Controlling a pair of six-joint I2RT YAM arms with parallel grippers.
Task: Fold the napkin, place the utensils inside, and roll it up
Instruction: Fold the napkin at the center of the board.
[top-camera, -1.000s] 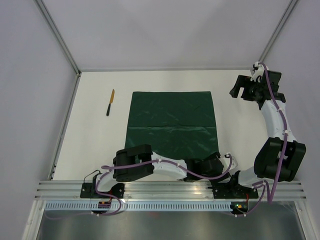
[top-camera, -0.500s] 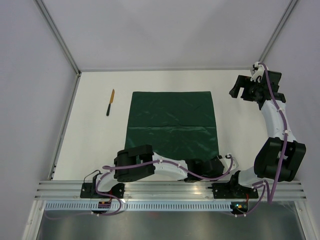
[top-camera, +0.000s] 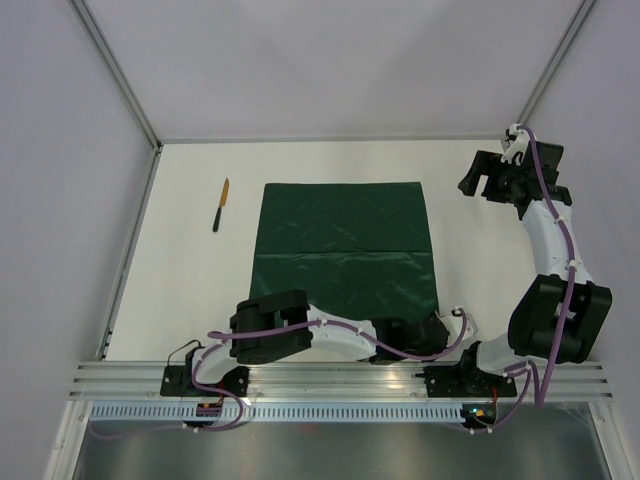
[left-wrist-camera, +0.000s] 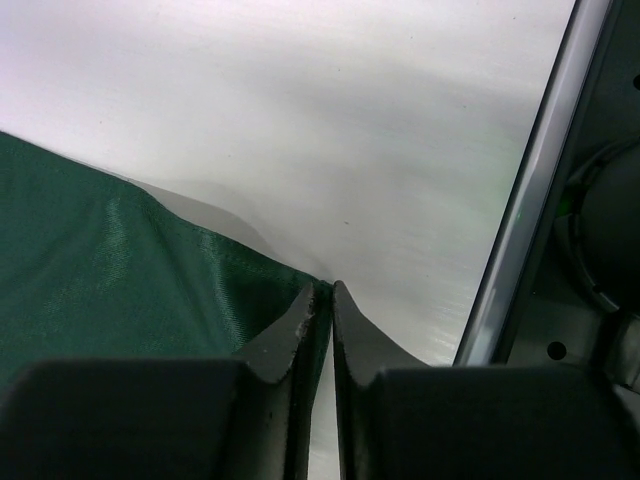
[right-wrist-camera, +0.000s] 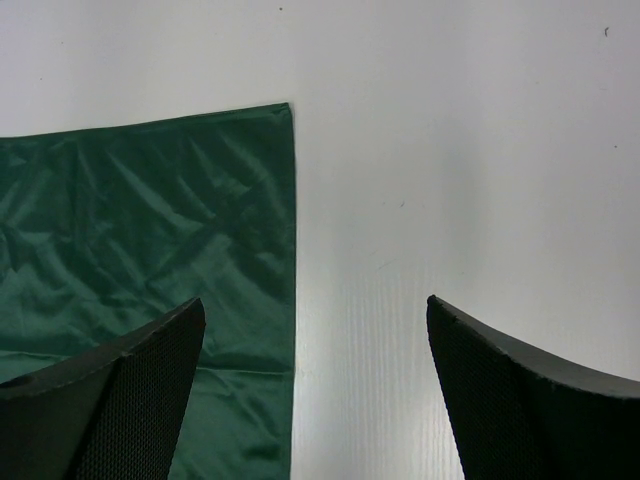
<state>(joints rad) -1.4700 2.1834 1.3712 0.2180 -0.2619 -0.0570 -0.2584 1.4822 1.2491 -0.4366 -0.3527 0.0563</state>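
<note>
Napkin (top-camera: 342, 245): spread flat, middle of desk (top-camera: 480, 270).
Left end effector (left-wrist-camera: 322, 298): narrow, pinching Napkin's near right corner.
Right end effector (right-wrist-camera: 312, 310): wide, over bare desk beside Napkin's far right corner.
Utensil (top-camera: 221, 204): 1, left of Napkin, apart.

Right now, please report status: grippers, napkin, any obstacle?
Left gripper shut on napkin, near right corner. Right gripper open, right of napkin. Napkin spread, not folded. Utensil lies left, apart; nothing blocks.

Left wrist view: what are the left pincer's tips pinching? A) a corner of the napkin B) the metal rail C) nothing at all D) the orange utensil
A: the left pincer has its tips nearly together with the corner of the green napkin caught between them.
</note>
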